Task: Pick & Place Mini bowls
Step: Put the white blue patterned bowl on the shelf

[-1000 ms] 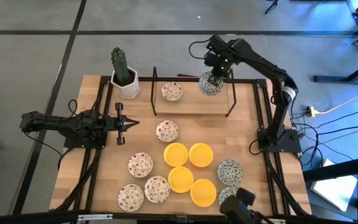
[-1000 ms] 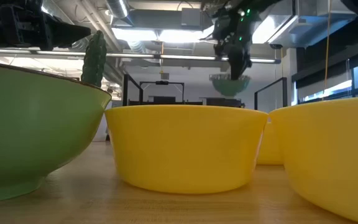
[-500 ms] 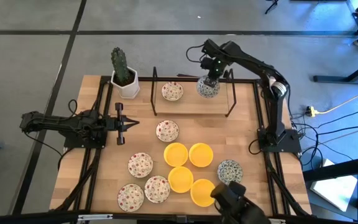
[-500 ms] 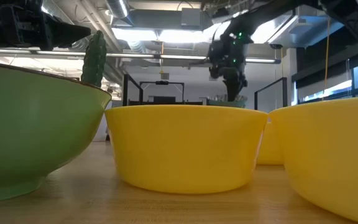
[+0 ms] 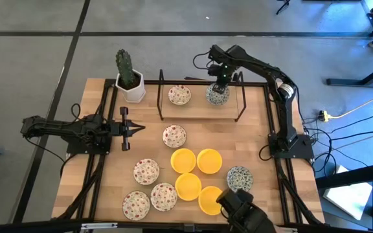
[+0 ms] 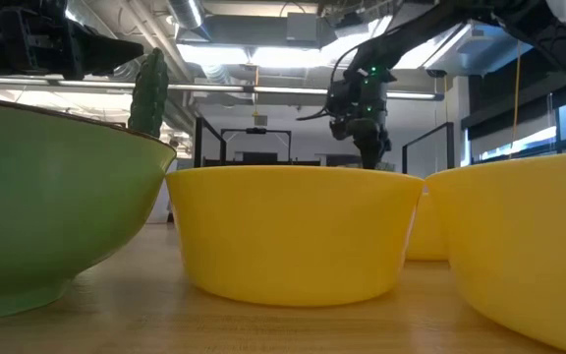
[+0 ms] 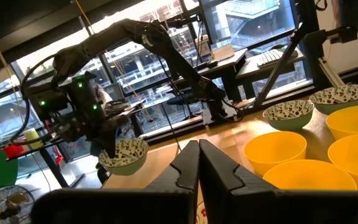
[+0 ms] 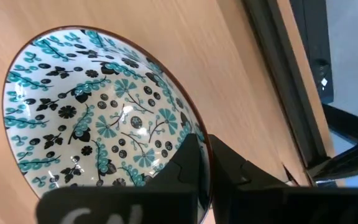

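Down comes my right arm since a second ago; the blue-green bowl (image 5: 217,94) that hung above the shelf (image 5: 238,110) now sits low on it, beside the red-speckled bowl (image 5: 179,95) already there; so one on the shelf for certain, and a second as good as landed.

Table (image 5: 258,139) next, and plenty still waiting; four yellow bowls (image 5: 183,160) clustered mid-table; four red-speckled ones scattered toward the left and near edge, starting with that one (image 5: 174,136) just in front of the shelf; one more blue-green bowl (image 5: 239,177) at the right; something dark at the near edge hides part of that corner, so I won't swear to the full count.

Right gripper (image 8: 194,163) is pinched on the blue-green bowl's rim, one finger inside, one outside; wood lies close beneath it, though I can't tell if the base is fully down; release is the step still owed, I'd judge.

Left gripper (image 5: 132,127) waits at the table's left side, fingers pressed together, holding nothing.

Cactus (image 5: 124,66) at the back left corner, well clear; early days overall, most of the job ahead.
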`<state>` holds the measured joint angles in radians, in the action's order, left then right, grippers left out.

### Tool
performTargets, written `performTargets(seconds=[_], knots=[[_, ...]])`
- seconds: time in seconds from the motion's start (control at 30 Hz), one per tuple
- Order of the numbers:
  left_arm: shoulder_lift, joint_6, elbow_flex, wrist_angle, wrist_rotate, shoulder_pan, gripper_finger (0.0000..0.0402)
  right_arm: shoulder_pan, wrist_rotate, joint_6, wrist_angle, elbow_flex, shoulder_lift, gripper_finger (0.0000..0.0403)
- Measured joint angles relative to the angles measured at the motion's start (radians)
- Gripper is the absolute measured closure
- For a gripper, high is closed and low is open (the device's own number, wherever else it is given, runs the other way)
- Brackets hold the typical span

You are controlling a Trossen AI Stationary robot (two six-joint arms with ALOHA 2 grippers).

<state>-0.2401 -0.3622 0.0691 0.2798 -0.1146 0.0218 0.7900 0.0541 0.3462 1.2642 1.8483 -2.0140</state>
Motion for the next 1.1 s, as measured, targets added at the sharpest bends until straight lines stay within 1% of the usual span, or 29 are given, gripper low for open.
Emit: performTargets(seconds=[0.13, 0.3, 0.47, 0.93, 1.1], knots=[[0.0, 0.0, 0.0, 0.0, 0.0, 0.0, 0.04, 0.002, 0.001, 0.003, 0.017, -0.022, 0.0, 0.039], [0.0, 0.0, 0.0, 0.0, 0.0, 0.0, 0.0394, 0.013, 0.003, 0.004, -0.012, -0.055, 0.0, 0.039], [0.0, 0.0, 0.0, 0.0, 0.0, 0.0, 0.0398, 0.024, 0.005, 0.008, -0.033, -0.074, 0.001, 0.0388], [0.0, 0.0, 0.0, 0.0, 0.0, 0.0, 0.0397, 0.033, -0.019, -0.005, -0.029, -0.084, 0.0, 0.0334], [0.0, 0.0, 0.0, 0.0, 0.0, 0.0, 0.04, 0.033, -0.014, -0.014, 0.009, -0.049, 0.0, 0.0312]])
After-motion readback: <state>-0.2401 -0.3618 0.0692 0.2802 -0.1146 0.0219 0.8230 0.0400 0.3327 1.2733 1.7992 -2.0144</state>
